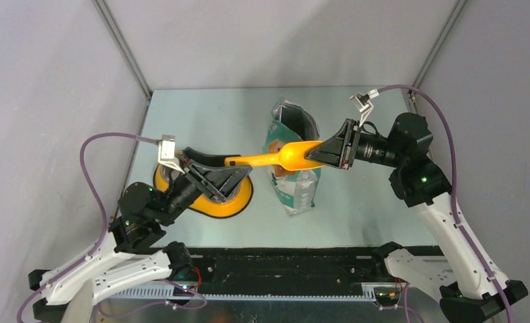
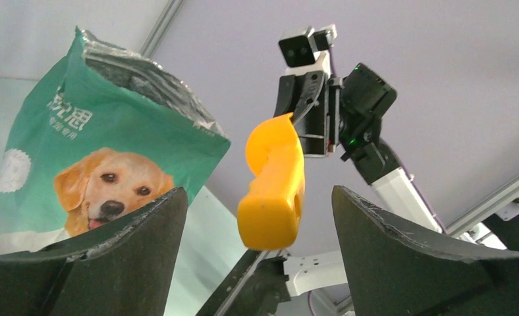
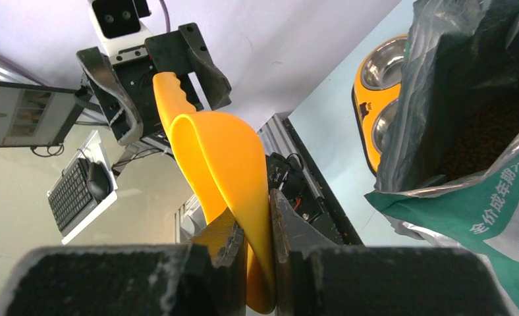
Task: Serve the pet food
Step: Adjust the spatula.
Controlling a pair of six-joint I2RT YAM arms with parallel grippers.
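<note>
An orange scoop [image 1: 282, 156] hangs level above the table, beside the mouth of the green-and-white dog-picture bag [image 1: 296, 182]. My right gripper [image 1: 314, 156] is shut on the scoop's bowl wall [image 3: 224, 164], which is pinched between the fingers. My left gripper [image 1: 235, 166] is open, its fingers on either side of the handle end [image 2: 273, 191] with gaps on both sides. The pet food [image 3: 487, 131] shows as dark brown bits deep inside the open bag [image 3: 454, 217]. The scoop's bowl holds nothing I can see.
An orange pet feeder [image 1: 235, 202] with two steel bowls [image 3: 382, 72] lies on the table under my left arm, left of the bag. Grey walls close in the table at the back and sides. The arm bases and a black rail line the near edge.
</note>
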